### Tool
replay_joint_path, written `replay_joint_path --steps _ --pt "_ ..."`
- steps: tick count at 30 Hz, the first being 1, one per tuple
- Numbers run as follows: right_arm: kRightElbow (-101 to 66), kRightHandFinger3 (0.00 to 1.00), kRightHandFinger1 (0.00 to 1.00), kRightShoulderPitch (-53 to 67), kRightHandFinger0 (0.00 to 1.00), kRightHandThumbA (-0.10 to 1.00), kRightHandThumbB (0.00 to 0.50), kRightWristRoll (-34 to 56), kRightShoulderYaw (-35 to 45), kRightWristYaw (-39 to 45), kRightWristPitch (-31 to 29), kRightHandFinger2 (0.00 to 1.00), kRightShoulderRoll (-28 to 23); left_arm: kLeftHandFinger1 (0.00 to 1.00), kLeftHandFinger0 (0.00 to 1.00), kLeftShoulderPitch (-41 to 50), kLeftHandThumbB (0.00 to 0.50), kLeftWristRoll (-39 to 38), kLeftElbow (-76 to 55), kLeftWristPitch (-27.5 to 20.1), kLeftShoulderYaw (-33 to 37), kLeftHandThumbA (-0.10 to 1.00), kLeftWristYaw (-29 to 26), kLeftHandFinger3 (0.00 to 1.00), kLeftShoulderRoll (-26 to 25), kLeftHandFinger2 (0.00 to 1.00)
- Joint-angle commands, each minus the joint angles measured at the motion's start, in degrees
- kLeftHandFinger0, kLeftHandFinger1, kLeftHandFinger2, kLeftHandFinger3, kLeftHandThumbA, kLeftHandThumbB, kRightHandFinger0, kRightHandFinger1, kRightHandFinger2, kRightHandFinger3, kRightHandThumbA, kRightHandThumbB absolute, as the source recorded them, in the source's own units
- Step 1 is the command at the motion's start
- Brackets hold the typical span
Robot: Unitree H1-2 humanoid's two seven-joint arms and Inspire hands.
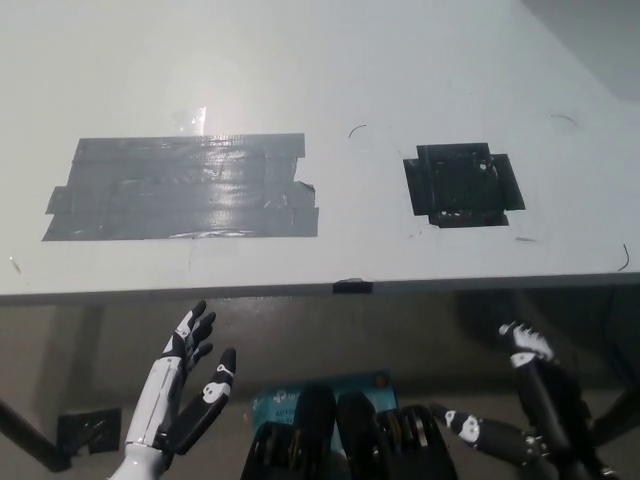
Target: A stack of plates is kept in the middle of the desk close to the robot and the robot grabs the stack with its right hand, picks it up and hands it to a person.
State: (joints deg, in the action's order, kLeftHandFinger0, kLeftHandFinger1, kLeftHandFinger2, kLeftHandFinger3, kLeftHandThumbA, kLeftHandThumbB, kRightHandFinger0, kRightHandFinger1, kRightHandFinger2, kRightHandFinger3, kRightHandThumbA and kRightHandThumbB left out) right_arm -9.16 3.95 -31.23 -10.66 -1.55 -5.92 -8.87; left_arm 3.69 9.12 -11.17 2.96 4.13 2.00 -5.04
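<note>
Grey tape patch [180, 187] and black tape square [461, 184] mark the white desk [400, 70]; left hand [185, 400] and right hand [525, 405] hang below, fingers apart.

the white counter [400, 60] carried a wide grey tape patch [180, 187] on its left part and a smaller black tape square [462, 185] to the right, well apart. below the counter's near edge, the white left robot hand [185, 395] hung with fingers spread, and the black right robot hand [525, 410] showed with fingers apart, holding nothing.
</note>
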Motion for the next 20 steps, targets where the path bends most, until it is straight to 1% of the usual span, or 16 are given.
replay_joint_path --steps 1,3,4,7,8,12,14,20 --pt "1.47 1.0 1.0 -2.61 1.0 0.9 0.319 5.27 -0.14 2.41 -1.2 1.0 0.12 1.0 0.99 -0.38 0.0 -0.22 -1.31 -1.39 -0.14 0.56 0.3 1.0 -0.52 1.0" --pt "2.22 1.0 1.0 -3.3 1.0 0.88 0.299 5.29 -0.58 3.36 -0.75 1.0 -0.18 1.0 1.0 -0.54 0.0 -0.21 -1.15 -1.33 -0.26 0.57 0.22 1.0 -0.53 1.0" --pt "2.41 1.0 1.0 -3.45 1.0 0.88 0.298 5.4 -0.7 3.58 -0.73 1.0 -0.24 1.0 1.0 -0.56 0.0 -0.19 -1.11 -1.32 -0.29 0.57 0.2 1.0 -0.56 1.0" --pt "2.51 1.0 1.0 -3.78 1.0 0.88 0.304 5.62 -1.12 4.74 0.39 1.0 -0.43 1.0 1.0 -0.48 0.0 -0.18 -1.03 -1.62 -0.27 0.57 0.22 1.0 -0.62 1.0" --pt "2.48 1.0 1.0 -3.83 1.0 0.92 0.32 5.68 -1.38 5.58 1.28 1.0 -0.57 1.0 0.99 -0.41 0.0 -0.27 -1.06 -1.57 -0.28 0.57 0.24 1.0 -0.58 1.0" --pt "2.59 1.0 1.0 -3.83 1.0 0.92 0.322 6.2 -1.86 7.19 2.6 1.0 -0.78 1.0 0.98 -0.29 0.0 -0.5 -1.06 -1.48 -0.28 0.57 0.3 1.0 -0.48 1.0" --pt "2.66 1.0 1.0 -3.92 1.0 0.91 0.308 6.52 -1.98 7.6 2.64 1.0 -0.83 1.0 0.97 -0.24 0.0 -0.33 -1.13 -1.29 -0.24 0.55 0.26 1.0 -0.47 1.0" --pt "2.31 1.0 1.0 -3.88 1.0 0.89 0.291 7.37 -2.01 8.7 3.76 1.0 -0.69 1.0 0.97 0.05 0.0 -0.36 -1.46 -0.97 -0.23 0.51 0.23 1.0 -0.32 1.0"
